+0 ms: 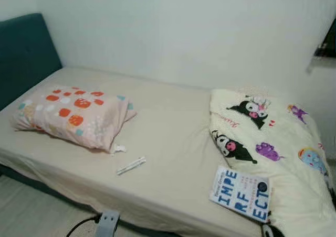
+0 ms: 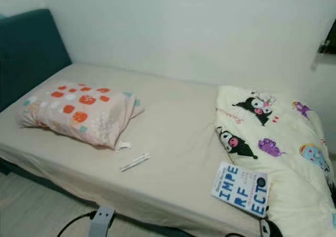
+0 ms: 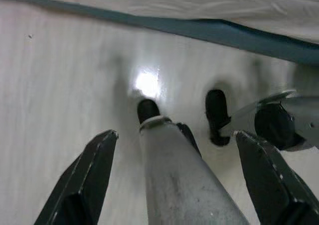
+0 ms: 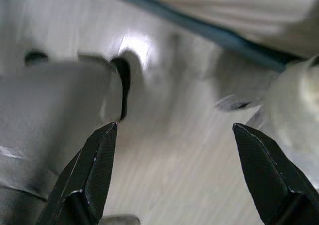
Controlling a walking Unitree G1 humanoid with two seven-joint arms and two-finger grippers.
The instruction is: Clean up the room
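With both pincers hanging wide apart and empty over the pale floor point(image 3: 60, 85), I'd step closer and lift the white-and-blue paperback book point(image 1: 241, 193) off the crumpled cartoon-print cream quilt point(image 1: 283, 142) at the bed's near edge.

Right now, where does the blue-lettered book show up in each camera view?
Left eye view: book at lower right, on the cartoon blanket's near edge.
Right eye view: book at lower right, same spot.
Wrist views: floor and bed edge, no book.
Shared landmark: spotted pillow, far left of the book.
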